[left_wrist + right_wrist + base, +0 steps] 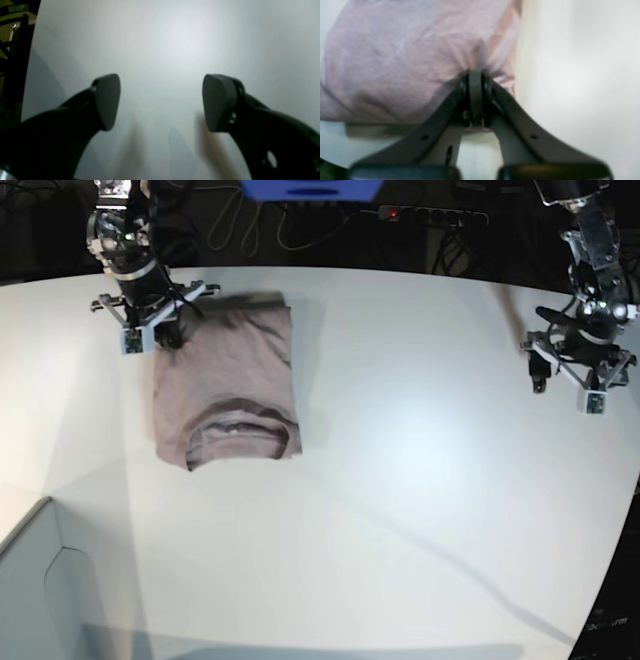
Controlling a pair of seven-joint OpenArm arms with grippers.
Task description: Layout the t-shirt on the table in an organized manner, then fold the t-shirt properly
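Mauve cloth, soft and thin: the t-shirt (228, 385) lies folded into a narrow panel near the far left corner of the table (400, 510), its collar turned toward the near edge. My right gripper (475, 75) is pinched fully together on a small bunch of the shirt's far edge; in the right wrist view the fabric puckers into the closed jaws, with the shirt's side edge just beside them. My left gripper (161, 102) hangs with its jaws spread wide over bare table near the right edge, holding nothing and well apart from the shirt.

Risks, as I judge them:
- I cannot tell how many layers my right pinch has caught. If only the top layer is held, lifting would peel the fold open instead of carrying the stack.
- The grip sits at one corner only. Pulling from there, with my left gripper idle, would probably skew the panel and drag the sleeves out of line.
- The bite is shallow and the cloth slack; a quick pull could slip it free.
- A low drag across the smooth tabletop could rumple the lower layers.
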